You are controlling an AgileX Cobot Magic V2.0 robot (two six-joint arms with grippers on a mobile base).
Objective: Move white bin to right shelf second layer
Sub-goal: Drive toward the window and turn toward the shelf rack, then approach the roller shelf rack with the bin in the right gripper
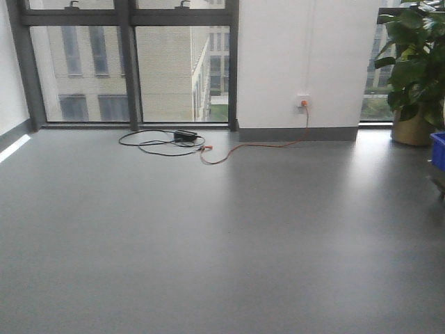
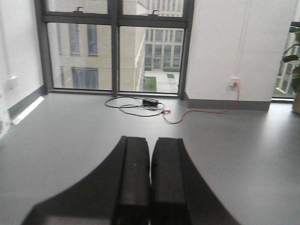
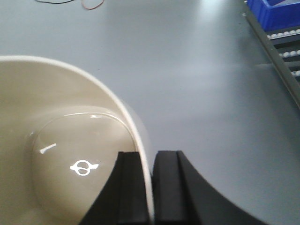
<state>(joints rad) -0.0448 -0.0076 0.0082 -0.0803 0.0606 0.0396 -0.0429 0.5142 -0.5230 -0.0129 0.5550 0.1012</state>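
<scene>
The white bin [image 3: 70, 154] fills the lower left of the right wrist view, its cream, glossy, rounded-square hollow holding nothing but glints of light. The right gripper [image 3: 151, 187] is clamped on its thin rim, one finger inside the wall and one outside. Beyond the bin, up and to its right, a blue crate [image 3: 274, 11] rests on a roller shelf [image 3: 286, 51]. The left gripper [image 2: 150, 183] has its jaws pressed together on nothing, above the grey floor [image 2: 234, 150].

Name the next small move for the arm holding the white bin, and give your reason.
Probably carry it right, toward the roller shelf. The right gripper is shut on the white bin wall, over bare floor, with the rack at the right edge. The left gripper is shut, empty.
</scene>
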